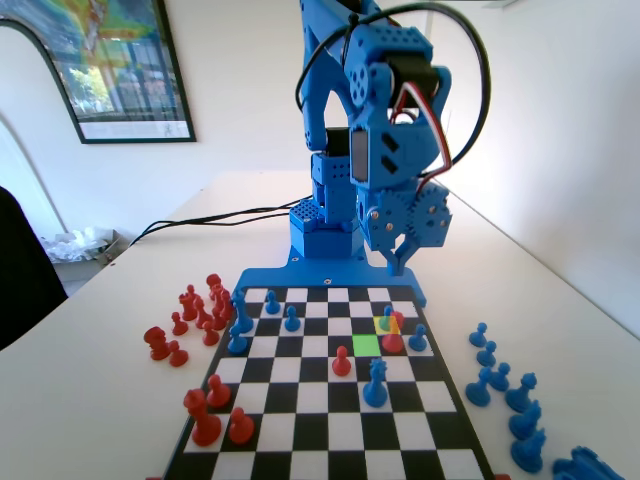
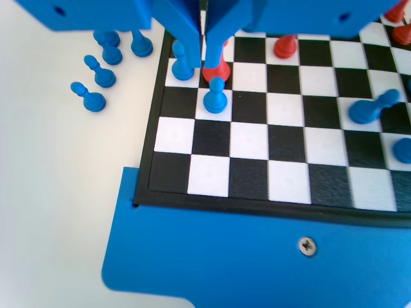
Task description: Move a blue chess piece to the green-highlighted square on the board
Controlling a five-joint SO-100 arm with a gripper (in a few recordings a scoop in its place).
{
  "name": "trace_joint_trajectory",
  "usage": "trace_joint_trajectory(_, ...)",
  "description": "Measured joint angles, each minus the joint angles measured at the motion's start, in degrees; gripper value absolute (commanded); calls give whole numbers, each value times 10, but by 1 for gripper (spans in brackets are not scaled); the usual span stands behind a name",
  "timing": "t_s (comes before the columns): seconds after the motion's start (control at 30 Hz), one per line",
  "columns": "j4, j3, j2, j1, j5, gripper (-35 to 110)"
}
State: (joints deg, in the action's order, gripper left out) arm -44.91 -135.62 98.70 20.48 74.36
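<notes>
A small blue chess piece [image 1: 385, 318], a pawn, stands on the yellow square near the board's [image 1: 330, 440] far right in the fixed view. A taller red piece [image 1: 393, 338] is right beside it. The green-highlighted square [image 1: 365, 344] lies one step diagonally nearer the camera and has nothing on it. My gripper [image 1: 400, 264] hangs above the board's far edge, behind that pawn. In the wrist view the pawn [image 2: 214, 96] sits just below my gripper [image 2: 203, 48], whose jaws are shut with nothing between them. The taller red piece [image 2: 218, 69] is partly hidden behind the jaws.
Another blue pawn [image 1: 418, 338] stands right of the taller red piece, and a tall blue crowned piece [image 1: 375, 385] and a red pawn [image 1: 341, 362] are nearer the camera. Several blue pieces [image 1: 500, 380] stand off the board's right side and several red ones [image 1: 200, 310] off its left.
</notes>
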Motion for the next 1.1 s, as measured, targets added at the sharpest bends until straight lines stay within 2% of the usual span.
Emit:
trace_joint_trajectory(0.27, 26, -18, -3, -1, 12, 10)
trace_joint_trajectory(1.1, 85, -28, -43, -26, 43, 9)
